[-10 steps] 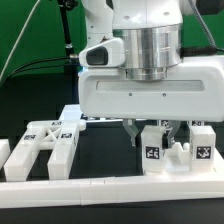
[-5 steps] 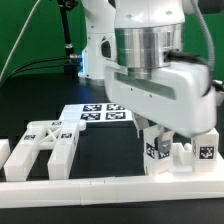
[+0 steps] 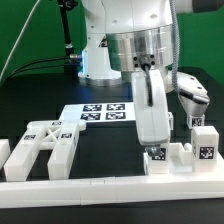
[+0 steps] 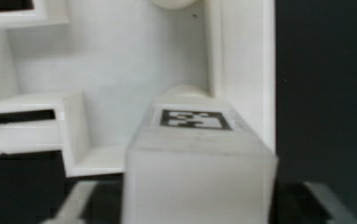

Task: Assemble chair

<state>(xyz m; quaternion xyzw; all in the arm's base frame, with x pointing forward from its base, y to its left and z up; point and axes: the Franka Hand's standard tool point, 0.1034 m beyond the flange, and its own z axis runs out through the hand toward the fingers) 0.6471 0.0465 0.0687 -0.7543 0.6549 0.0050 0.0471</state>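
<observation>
We see the gripper [image 4: 200, 205] straddling a white chair block [image 4: 196, 165] (its marker tags face sideways); whether the fingers clamp it, we cannot tell.

"What's that arm [image 3: 120, 22] like, up close?"

"Glossy white shells, all rounded, with a silver-grey metal cylinder [image 3: 140, 50] at the wrist. The gripper [image 3: 155, 148] has a flat white casing, and its fingers [image 4: 86, 204] look dark grey."

Bright, even light, glare on the robot body [image 3: 150, 45]; wrist view soft and blurred.
</observation>
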